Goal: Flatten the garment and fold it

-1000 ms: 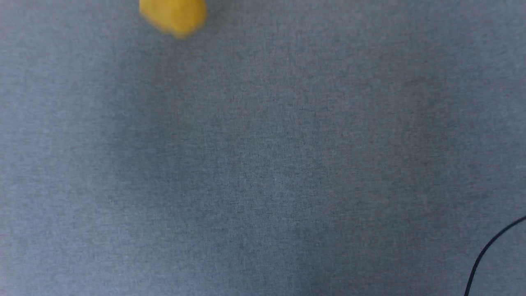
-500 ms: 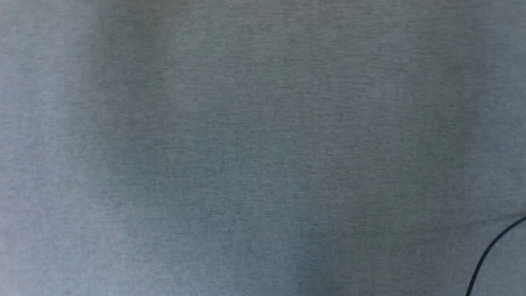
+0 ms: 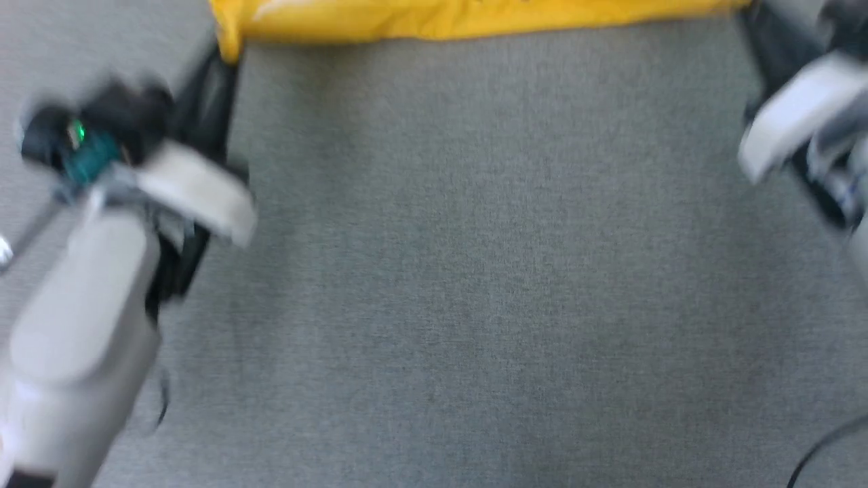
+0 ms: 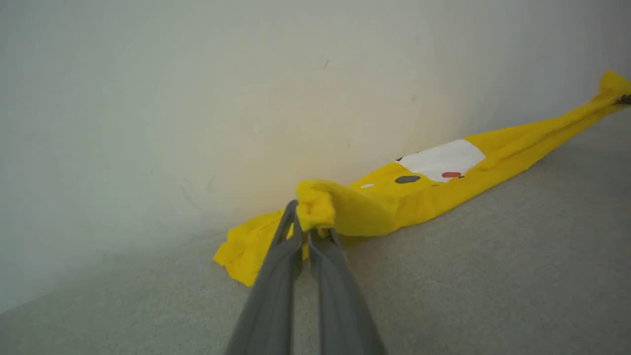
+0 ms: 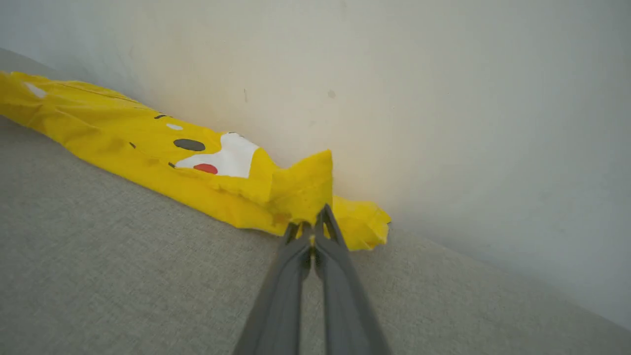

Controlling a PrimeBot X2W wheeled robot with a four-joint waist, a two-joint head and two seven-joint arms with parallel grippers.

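Now the left gripper (image 4: 308, 230) and right gripper (image 5: 311, 224), each pinching the garment (image 3: 475, 20), have entered the head view.

Garment (image 4: 419, 197) of soft, creased matt cloth; work surface (image 4: 493, 276) of coarse woven fabric; wall (image 4: 197, 98) smooth, matt, faintly scuffed

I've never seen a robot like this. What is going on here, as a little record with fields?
garment: mustard-yellow T-shirt, pulled into a long band, not yet flat
print: white patch with black and red marks showing
left gripper: shut on one bunched end
right gripper: shut on the other end
surface: grey cloth
wall: pale, right behind the shirt
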